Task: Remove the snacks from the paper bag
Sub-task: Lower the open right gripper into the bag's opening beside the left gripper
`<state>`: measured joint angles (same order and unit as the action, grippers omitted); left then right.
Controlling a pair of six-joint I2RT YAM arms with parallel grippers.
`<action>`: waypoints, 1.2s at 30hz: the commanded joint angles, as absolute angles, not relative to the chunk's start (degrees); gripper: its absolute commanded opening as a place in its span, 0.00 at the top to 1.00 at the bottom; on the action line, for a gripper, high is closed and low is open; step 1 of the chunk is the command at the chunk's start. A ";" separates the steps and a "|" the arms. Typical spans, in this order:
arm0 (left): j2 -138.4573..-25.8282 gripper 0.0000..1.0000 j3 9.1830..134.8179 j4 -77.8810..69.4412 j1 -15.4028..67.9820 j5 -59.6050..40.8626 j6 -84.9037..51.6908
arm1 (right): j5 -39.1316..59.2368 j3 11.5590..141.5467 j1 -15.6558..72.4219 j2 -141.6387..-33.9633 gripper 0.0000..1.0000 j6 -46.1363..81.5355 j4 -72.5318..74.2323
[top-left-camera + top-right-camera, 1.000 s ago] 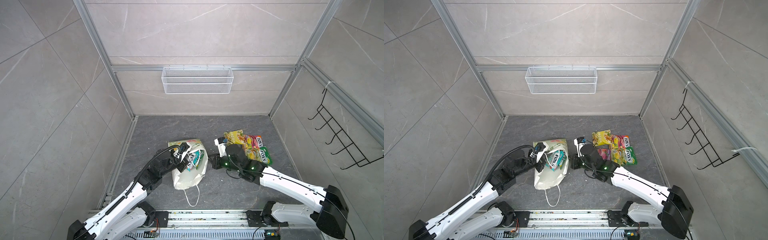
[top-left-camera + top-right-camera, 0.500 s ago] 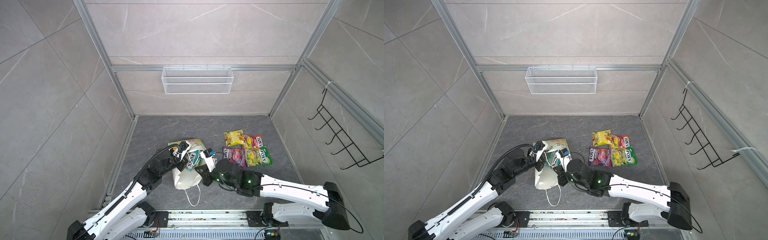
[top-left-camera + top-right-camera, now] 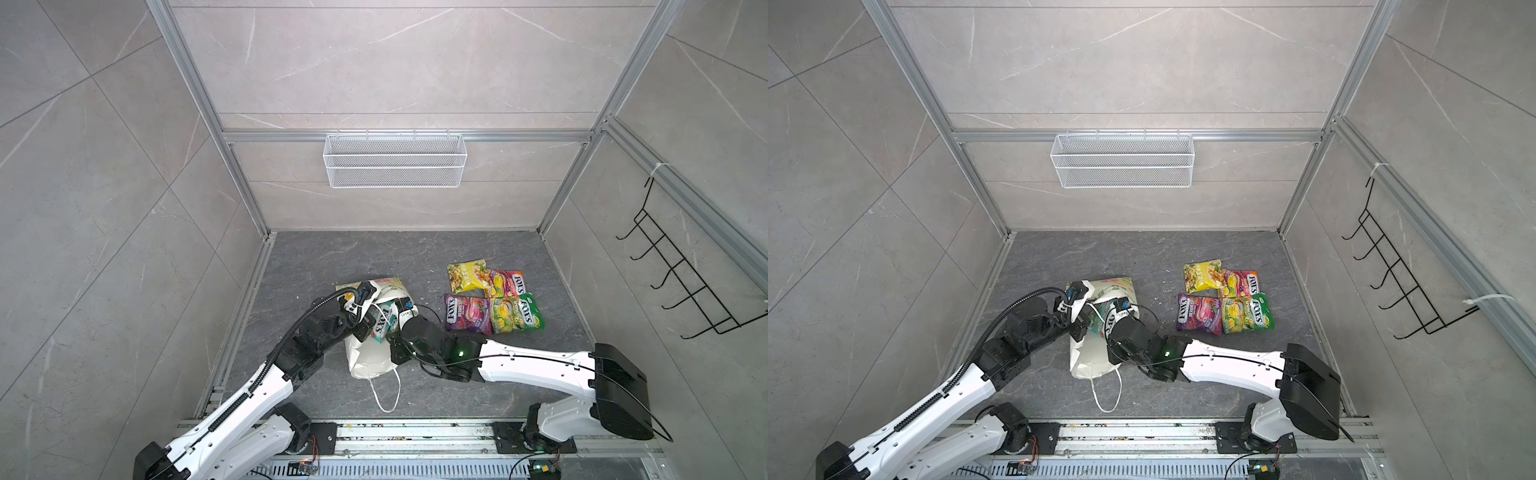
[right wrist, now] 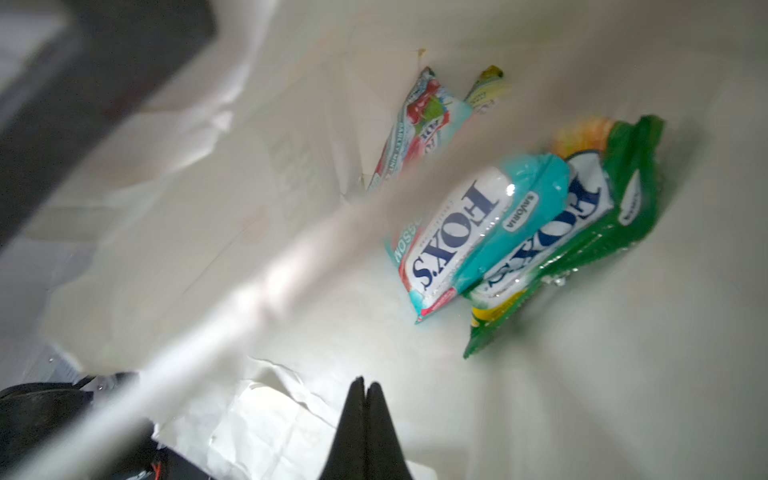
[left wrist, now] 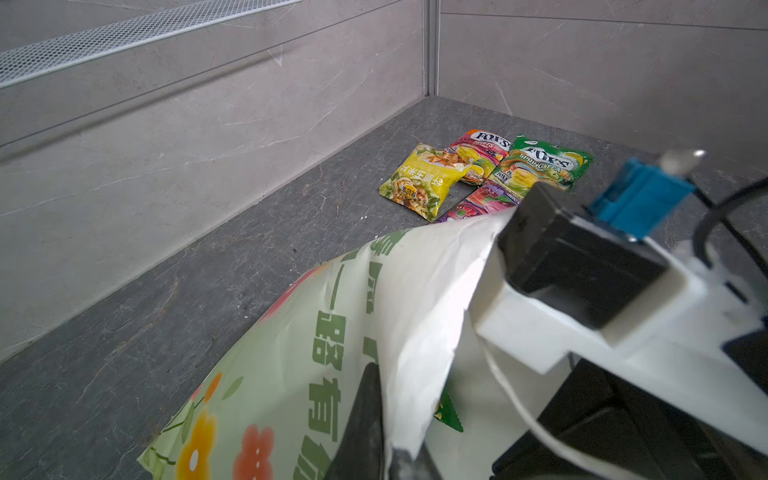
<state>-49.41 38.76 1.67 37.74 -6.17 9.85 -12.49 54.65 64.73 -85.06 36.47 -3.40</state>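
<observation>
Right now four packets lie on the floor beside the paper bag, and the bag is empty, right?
Partly: four packets do lie on the floor beside the paper bag, but the bag is not empty. The right wrist view shows at least a teal packet and a green packet inside it.

L arm (image 3: 266, 382), R arm (image 3: 536, 365) stretched inward. R fingers (image 4: 353, 428) pressed shut; L fingers (image 5: 359, 415) prob. shut.
</observation>
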 commanded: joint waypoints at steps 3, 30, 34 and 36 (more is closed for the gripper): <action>-48.84 1.00 39.87 -3.15 37.97 -8.19 9.28 | -11.11 55.67 61.11 -88.90 1.00 39.29 -5.92; -57.59 1.00 39.34 -11.34 37.97 -8.92 9.32 | -10.24 57.69 51.73 -87.74 0.87 34.49 -3.86; -55.91 1.00 38.01 -10.53 37.97 -8.90 8.21 | -6.88 54.57 51.80 -86.09 0.86 38.86 -1.19; -55.51 1.00 38.23 -9.37 37.99 -9.04 7.83 | -4.35 52.32 51.91 -85.52 0.86 39.09 2.20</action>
<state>-57.69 38.33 -8.88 37.74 -6.63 9.02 -6.28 54.76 52.53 -87.61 35.42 -2.76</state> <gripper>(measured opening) 0.049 0.141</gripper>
